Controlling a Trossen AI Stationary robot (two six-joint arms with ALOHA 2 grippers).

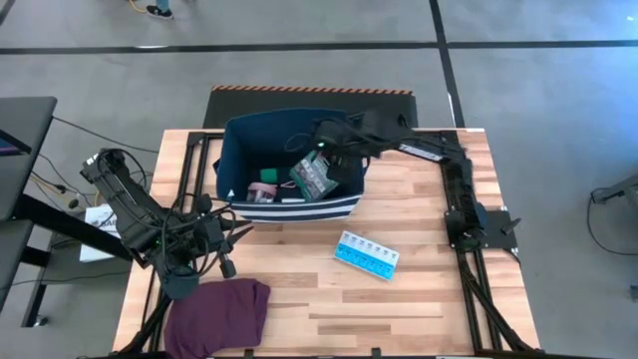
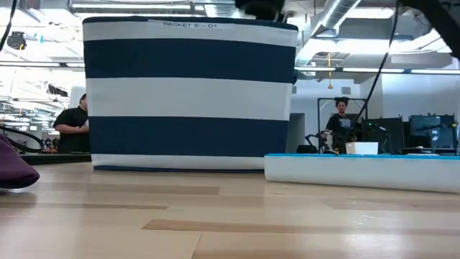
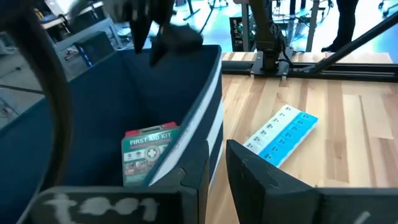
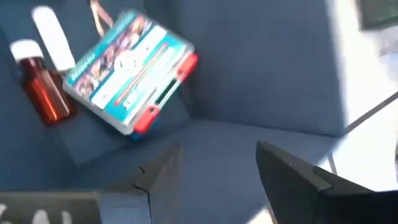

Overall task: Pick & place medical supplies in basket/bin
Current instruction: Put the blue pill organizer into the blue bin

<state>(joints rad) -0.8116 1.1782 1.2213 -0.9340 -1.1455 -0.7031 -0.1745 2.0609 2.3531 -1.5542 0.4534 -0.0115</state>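
So the navy bin (image 1: 231, 158) sits toward the back of the wooden worktop (image 1: 419, 289), its long side running left-right; inside it there's the green-white first aid box (image 1: 314, 177) leaning tilted against the right-hand wall, plus a white-capped vial (image 4: 42, 87) and a white tube (image 4: 53, 38) lying side by side just next to the box; a pinkish-white tape roll (image 1: 264, 189) sits nearer the front wall.

The right end effector (image 4: 211, 174) hangs over the bin's right half, above the box, fingers spread with nothing between them; its arm reaches in over the bin's back-right corner, so that side is pretty crowded.

The light-blue pill organizer (image 1: 366, 253) is the one thing left out on the boards; it lies flat in front of the bin's right corner, well apart from it, long axis running diagonally from back-left to front-right; loads of bare wood all around it.

The left end effector (image 1: 221, 239) waits near the bin's front-left corner, fingers apart and empty; a purple cloth (image 1: 217, 314) is bunched at the front-left edge of the worktop, right by that arm.

Two people stand in the room way behind the worktop.
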